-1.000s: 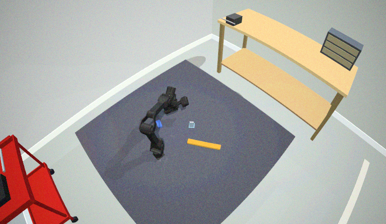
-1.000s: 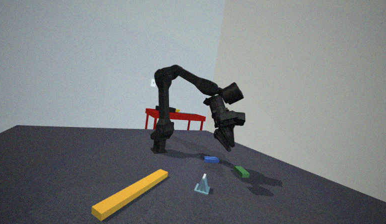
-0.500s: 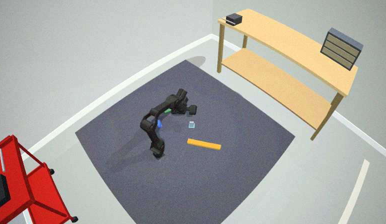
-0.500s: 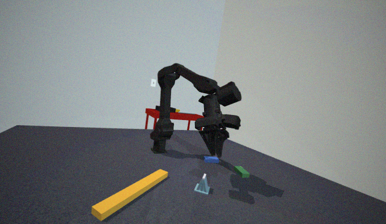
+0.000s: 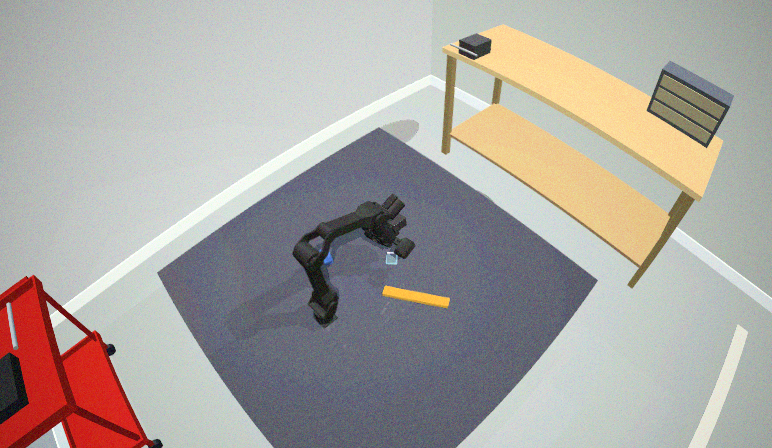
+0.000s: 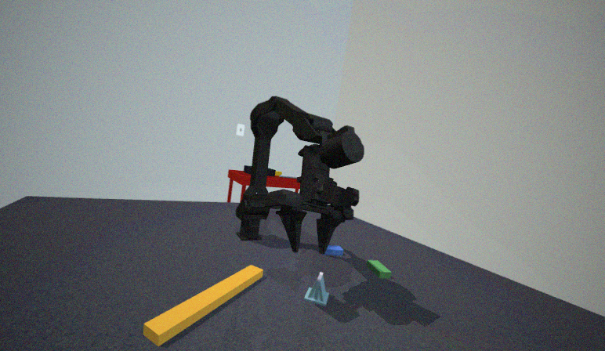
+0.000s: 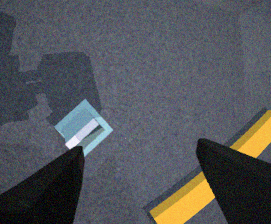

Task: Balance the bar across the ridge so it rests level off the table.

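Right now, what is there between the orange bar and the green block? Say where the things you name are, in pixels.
The pale blue ridge [image 5: 391, 258] [image 6: 318, 289] [image 7: 75, 121] stands between the orange bar [image 5: 415, 296] [image 6: 204, 302] [image 7: 182, 200] and the green block [image 6: 378, 269], as the exterior view shows.

A dark gray surface carried a long orange bar, lying flat and apart from a pale blue ridge stand, which stood upright with a whitish top edge. Near the stand, a green block lay flat on the same speckled expanse, with a blue block resting farther toward the black arm's base, also set on the surface.
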Robot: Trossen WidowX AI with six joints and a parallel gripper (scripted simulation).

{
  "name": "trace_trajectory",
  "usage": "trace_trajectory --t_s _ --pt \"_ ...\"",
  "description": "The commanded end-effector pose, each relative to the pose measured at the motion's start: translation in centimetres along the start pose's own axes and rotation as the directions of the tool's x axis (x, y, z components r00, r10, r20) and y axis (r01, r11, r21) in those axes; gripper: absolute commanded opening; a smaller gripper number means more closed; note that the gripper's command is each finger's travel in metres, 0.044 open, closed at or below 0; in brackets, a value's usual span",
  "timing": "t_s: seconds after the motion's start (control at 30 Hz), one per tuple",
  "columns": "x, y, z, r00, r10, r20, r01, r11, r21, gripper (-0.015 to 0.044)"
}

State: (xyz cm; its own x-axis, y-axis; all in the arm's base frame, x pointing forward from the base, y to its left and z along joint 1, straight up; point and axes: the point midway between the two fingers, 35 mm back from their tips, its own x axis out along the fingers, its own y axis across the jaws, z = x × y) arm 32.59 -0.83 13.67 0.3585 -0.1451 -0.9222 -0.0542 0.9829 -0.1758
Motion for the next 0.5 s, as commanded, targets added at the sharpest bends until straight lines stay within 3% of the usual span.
trace_trajectory --t_s 0.0,0.47 --pt "0.4 -1.2 -0.4 0.999 0.006 -0.041 -0.002 0.995 0.1 0.0315" --pt "1.3 -6.5 -3.0 0.981 0.045 -0.187 0.056 0.864 0.501 0.0315"
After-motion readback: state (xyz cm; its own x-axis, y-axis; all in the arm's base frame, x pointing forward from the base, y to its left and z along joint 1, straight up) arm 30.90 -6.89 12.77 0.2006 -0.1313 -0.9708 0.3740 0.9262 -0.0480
